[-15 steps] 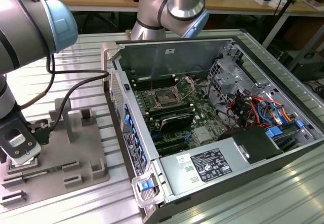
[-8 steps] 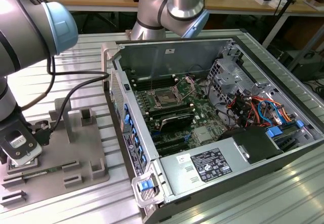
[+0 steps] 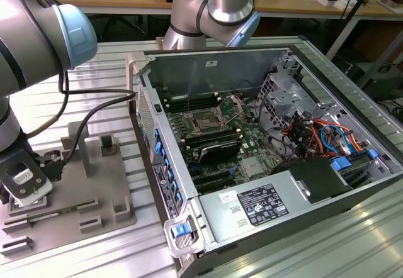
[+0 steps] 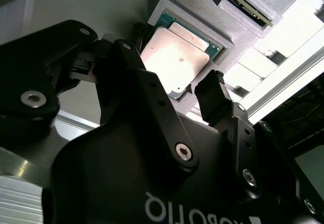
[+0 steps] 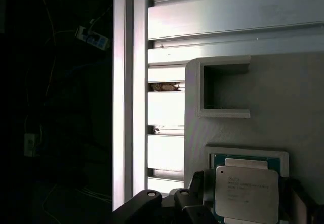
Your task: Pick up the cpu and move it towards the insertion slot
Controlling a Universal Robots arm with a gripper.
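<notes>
Exterior view: the insertion slot [image 3: 206,121] is recorded inside the open computer case [image 3: 165,165], well apart from the grey tray [image 3: 94,190] at that view's left. In both wrist views the cpu [image 4: 177,57] [image 5: 246,193] is seen flat in the tray's recess, between the spread fingers [image 4: 212,95] of the claw [image 4: 167,67]. Contact cannot be told. Bare bench [image 5: 167,117] rails are noted beside the tray's edge.

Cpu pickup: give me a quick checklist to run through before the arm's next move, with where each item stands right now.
1. cpu lying flat in its grey holder: ok.
2. gripper lined up over the cpu: ok, it straddles the cpu in both wrist views.
3. Firm grip on the cpu: not yet.
4. socket uncovered: ok, its dark centre shows in the exterior view.
5. Black cable clear of the way to the socket: cannot tell.
</notes>
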